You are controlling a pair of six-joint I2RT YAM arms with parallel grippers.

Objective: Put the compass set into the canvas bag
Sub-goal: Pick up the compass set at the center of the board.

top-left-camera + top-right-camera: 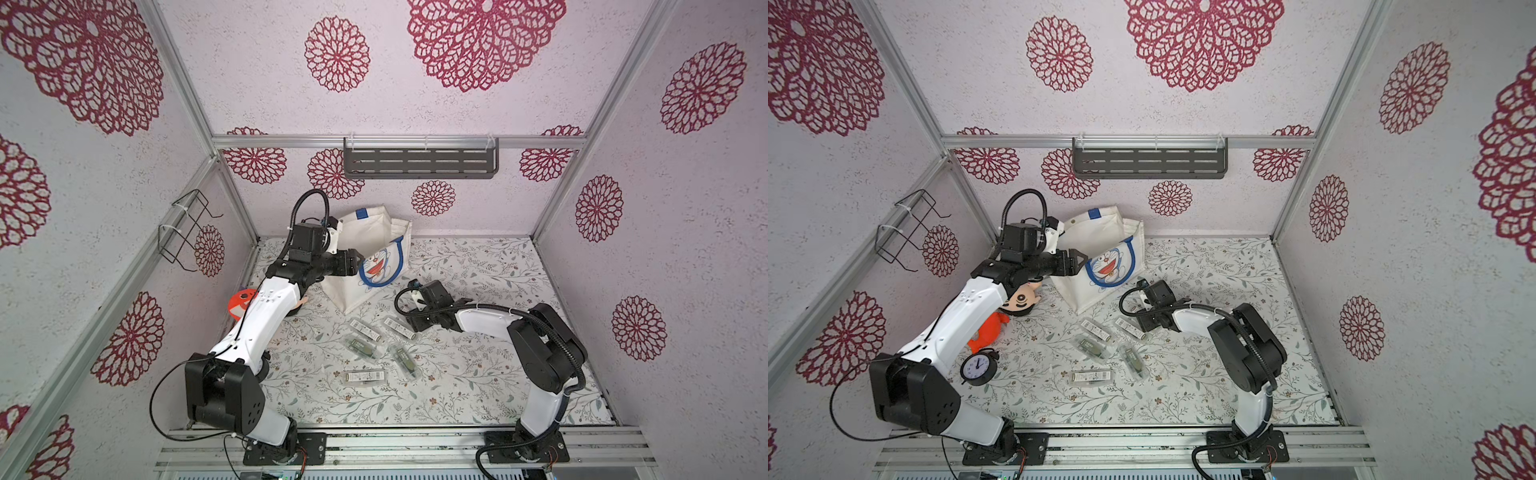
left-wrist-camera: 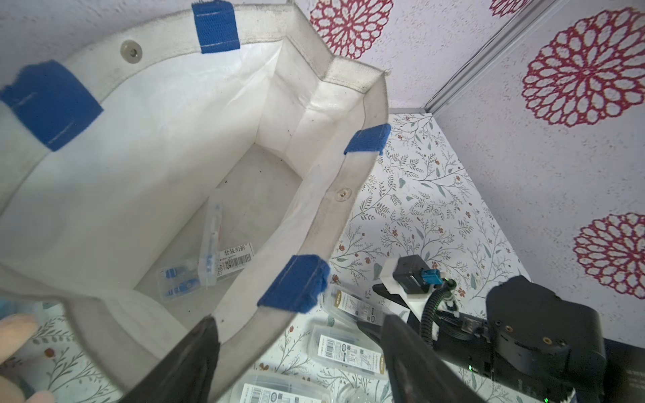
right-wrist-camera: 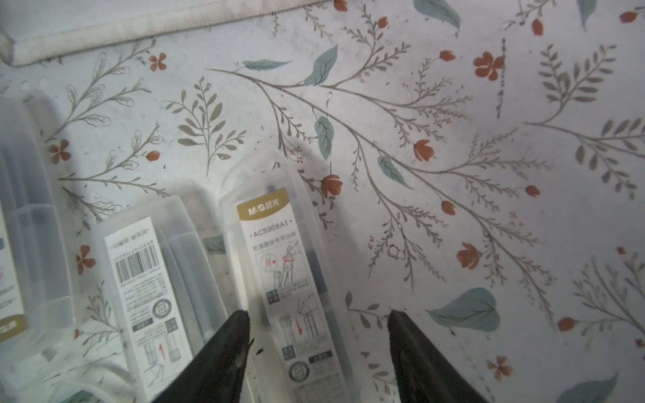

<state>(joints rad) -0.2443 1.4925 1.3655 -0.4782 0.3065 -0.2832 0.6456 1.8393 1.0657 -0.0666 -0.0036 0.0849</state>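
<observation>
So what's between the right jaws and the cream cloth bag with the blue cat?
A clear plastic compass case, then bare flowered tablecloth, in the right wrist view.

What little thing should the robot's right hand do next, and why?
Probably lower and close the right gripper on the clear plastic compass case: its open jaws straddle that case, which lies flat, and the cream canvas bag stands open nearby.

Pale walls (image 1: 257,83) with crimson flower medallions, dark slotted shelf (image 1: 419,168), wire rack (image 1: 185,230), leaf-print tabletop (image 1: 469,374).
</observation>
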